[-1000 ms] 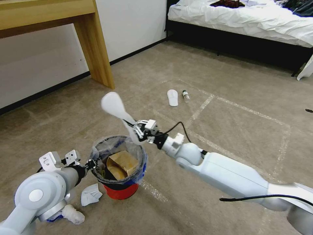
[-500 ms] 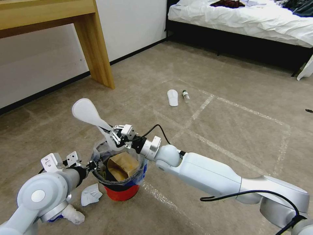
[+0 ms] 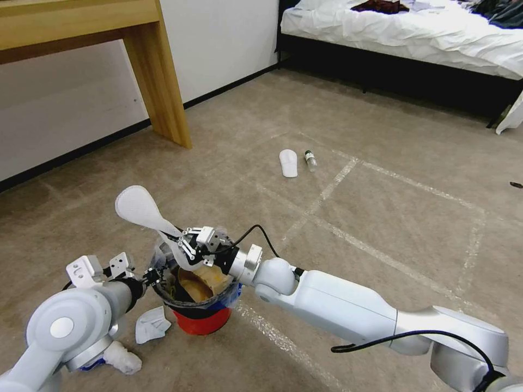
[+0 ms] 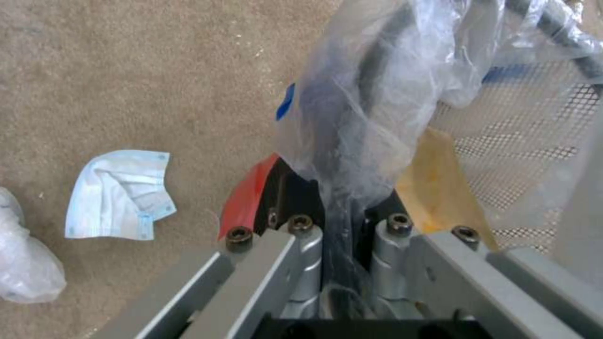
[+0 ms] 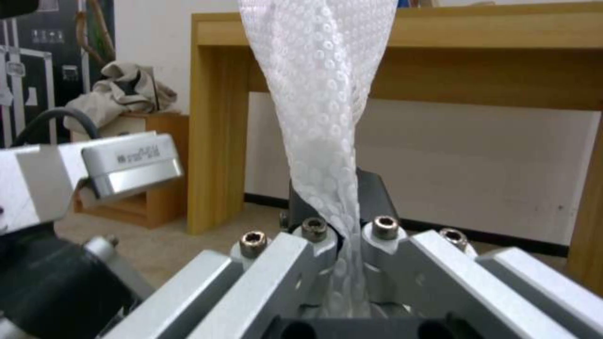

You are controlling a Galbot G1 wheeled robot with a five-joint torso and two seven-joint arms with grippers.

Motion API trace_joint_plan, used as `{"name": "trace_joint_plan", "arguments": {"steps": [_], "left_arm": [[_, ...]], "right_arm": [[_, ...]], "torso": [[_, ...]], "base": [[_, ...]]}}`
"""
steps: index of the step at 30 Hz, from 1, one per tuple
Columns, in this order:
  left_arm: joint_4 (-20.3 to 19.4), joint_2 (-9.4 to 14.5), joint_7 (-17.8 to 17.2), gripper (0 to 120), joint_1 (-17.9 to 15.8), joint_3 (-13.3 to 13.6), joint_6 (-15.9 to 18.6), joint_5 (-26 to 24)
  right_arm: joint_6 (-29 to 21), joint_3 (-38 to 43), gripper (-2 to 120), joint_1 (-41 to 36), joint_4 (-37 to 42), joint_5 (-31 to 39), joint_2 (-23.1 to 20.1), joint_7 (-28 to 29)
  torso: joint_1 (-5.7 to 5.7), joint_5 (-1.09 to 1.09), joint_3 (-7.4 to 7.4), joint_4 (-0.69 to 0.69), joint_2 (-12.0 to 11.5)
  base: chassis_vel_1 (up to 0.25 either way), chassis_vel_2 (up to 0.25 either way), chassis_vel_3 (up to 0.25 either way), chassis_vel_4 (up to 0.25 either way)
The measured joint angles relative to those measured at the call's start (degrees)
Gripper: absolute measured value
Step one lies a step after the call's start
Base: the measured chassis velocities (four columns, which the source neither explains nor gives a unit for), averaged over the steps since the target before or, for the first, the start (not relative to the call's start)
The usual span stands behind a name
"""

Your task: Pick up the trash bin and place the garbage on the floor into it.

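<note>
Room: beige-brown short-pile carpet floor (image 3: 381,163) with pale tape lines; white bed (image 3: 403,32) upper right of the frame, wooden table (image 3: 158,81) upper left.
Right arm: right gripper (image 3: 188,249) clenched on a flat white mesh slipper (image 3: 139,209), sole tilted up-left, heel over the bin mouth.
Left arm: left gripper (image 3: 151,274) pinched on the rim, lower left.
Bin: small round red trash bin (image 3: 202,318) with clear bag liner, lower centre; brown paper bag (image 3: 210,277) already inside.
Left to do: second white slipper (image 3: 288,162) and clear bottle (image 3: 310,160) mid-frame; crumpled mask (image 4: 119,195) and white wad (image 3: 122,356) just beside the bin.
Room to move: open carpet rightward; table leg well apart.
</note>
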Motion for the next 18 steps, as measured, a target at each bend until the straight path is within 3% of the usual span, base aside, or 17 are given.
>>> {"name": "trace_joint_plan", "arguments": {"steps": [18], "left_arm": [[-0.9, 0.0, -0.4, 4, 0.5, -0.2, -0.2, 0.0]], "right_arm": [[0.0, -0.9, 0, -1.3, 0.3, -0.4, -0.8, -0.1]], "torso": [[0.0, 0.0, 0.0, 0.0, 0.0]], "base": [[0.0, 0.0, 0.0, 0.0]]}}
